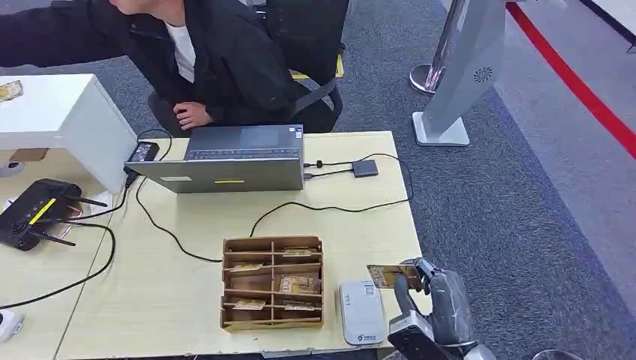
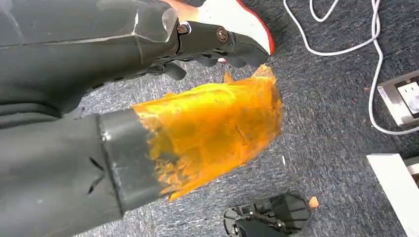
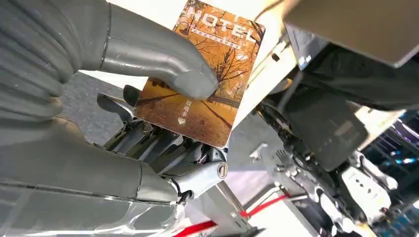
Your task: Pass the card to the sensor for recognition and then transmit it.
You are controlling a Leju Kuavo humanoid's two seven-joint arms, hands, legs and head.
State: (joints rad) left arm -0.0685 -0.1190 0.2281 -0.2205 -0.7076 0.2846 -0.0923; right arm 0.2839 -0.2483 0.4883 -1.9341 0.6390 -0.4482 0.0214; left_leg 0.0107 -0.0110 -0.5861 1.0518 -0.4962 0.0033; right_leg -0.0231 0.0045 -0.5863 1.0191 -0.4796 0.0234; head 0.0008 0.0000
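Note:
My right hand (image 1: 439,300) is at the table's near right corner and pinches a hotel card (image 1: 390,275) between thumb and fingers. The card is held roughly flat, just above and right of the white sensor box (image 1: 361,311). In the right wrist view the grey thumb (image 3: 168,59) presses on the card (image 3: 217,64), which shows an autumn tree picture. A wooden card organizer (image 1: 272,283) with several cards stands left of the sensor. My left hand (image 2: 163,113), its thumb wrapped in orange tape, hangs over the carpet holding nothing.
A person (image 1: 217,60) sits behind the table (image 1: 180,262) at a grey laptop (image 1: 232,159). Cables cross the tabletop to a small dark adapter (image 1: 365,168). A black router (image 1: 34,214) lies at the left. A white stand (image 1: 457,82) is on the carpet at the right.

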